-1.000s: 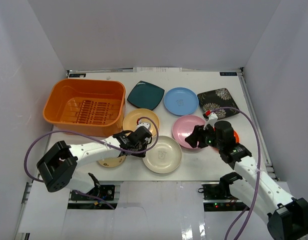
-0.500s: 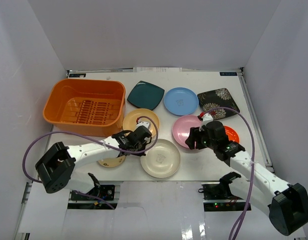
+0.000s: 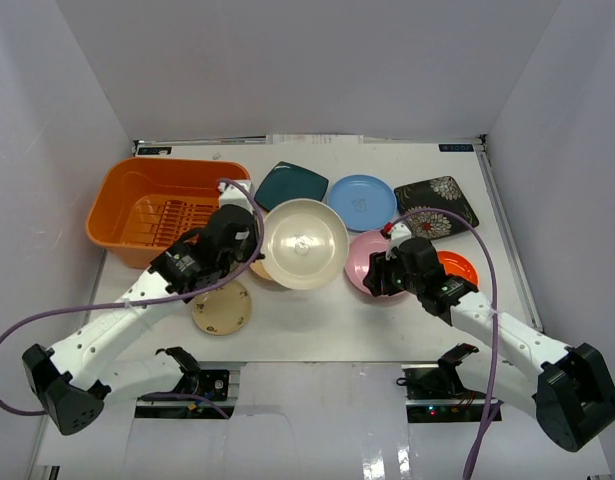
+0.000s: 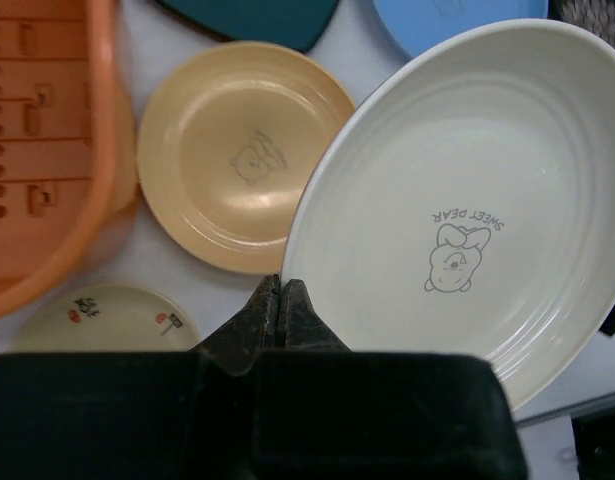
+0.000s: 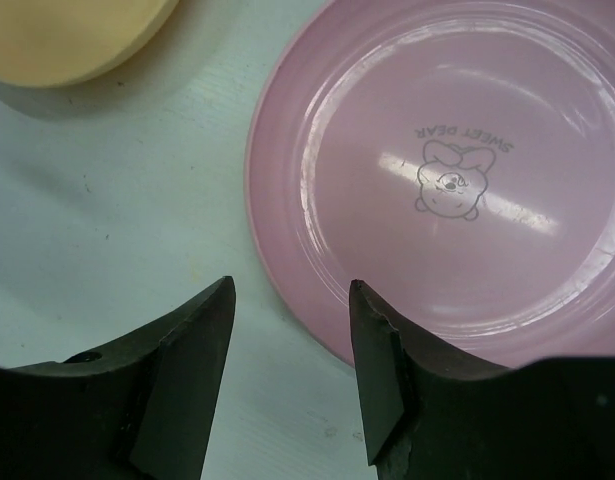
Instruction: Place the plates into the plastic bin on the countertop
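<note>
L gripper [image 4: 282, 300] is pinched shut on only the rim of the cream plate [image 4: 467, 200], held tilted in the air beside the orange bin [image 3: 115, 222]; w/ so thin a grip it could swing or slip & drop onto the tan plate [image 4: 242, 150] below. R gripper [image 5: 290, 292], jaws approx half apart & empty, hangs over the rim of the pink plate [image 5: 457, 180] on the surface [image 5: 107, 200]; a shallow close may just shove it.
</note>
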`<state>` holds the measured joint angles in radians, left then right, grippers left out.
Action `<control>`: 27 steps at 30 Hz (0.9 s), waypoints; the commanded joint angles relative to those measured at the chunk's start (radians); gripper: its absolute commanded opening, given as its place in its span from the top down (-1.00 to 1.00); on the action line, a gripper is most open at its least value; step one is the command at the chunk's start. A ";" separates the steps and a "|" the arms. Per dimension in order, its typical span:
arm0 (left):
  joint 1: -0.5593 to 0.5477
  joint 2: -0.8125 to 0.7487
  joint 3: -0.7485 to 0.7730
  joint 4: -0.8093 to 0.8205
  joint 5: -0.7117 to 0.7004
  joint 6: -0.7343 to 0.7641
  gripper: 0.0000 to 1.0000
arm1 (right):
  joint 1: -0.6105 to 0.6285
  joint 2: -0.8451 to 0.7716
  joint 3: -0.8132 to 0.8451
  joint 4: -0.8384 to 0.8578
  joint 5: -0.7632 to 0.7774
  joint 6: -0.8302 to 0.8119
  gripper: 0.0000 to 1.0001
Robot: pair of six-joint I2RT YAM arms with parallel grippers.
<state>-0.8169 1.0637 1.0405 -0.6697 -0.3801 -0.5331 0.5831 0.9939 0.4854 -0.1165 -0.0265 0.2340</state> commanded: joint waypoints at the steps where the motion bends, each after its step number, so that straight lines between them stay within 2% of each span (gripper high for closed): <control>1: 0.114 -0.039 0.082 -0.013 -0.043 0.038 1.00 | 0.003 0.005 0.041 0.046 -0.015 -0.016 -0.11; 2: 0.204 -0.028 0.123 -0.011 -0.039 0.045 1.00 | 0.003 0.011 0.041 0.046 -0.018 -0.022 -0.11; 4: 0.290 -0.019 0.148 0.028 -0.022 0.068 1.00 | 0.006 0.020 0.042 0.049 -0.032 -0.028 -0.11; 9: 0.600 0.050 0.176 0.119 0.024 0.071 1.00 | 0.027 0.015 0.048 0.054 -0.038 -0.036 -0.12; 10: 0.652 0.065 0.177 0.124 0.082 0.052 1.00 | 0.034 0.020 0.050 0.048 -0.012 -0.036 -0.13; 11: 0.773 0.082 0.179 0.125 0.134 0.038 1.00 | 0.041 0.023 0.050 0.037 0.003 -0.038 -0.15; 14: 0.950 0.122 0.155 0.154 0.214 0.009 1.00 | 0.081 0.041 0.059 0.005 0.085 -0.050 -0.27; 16: 0.999 0.154 0.165 0.142 0.237 0.010 1.00 | 0.112 0.055 0.073 -0.008 0.121 -0.055 -0.34; 19: 1.009 0.186 0.174 0.125 0.108 0.044 1.00 | 0.156 0.075 0.090 -0.005 0.134 -0.058 -0.45; 27: 1.009 0.292 0.197 0.111 0.038 0.116 1.00 | 0.207 0.178 0.160 -0.035 0.275 -0.085 -0.50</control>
<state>0.1925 1.3216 1.1965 -0.5682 -0.3050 -0.4503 0.7788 1.1465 0.5922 -0.1345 0.1555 0.1734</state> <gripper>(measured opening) 0.011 0.747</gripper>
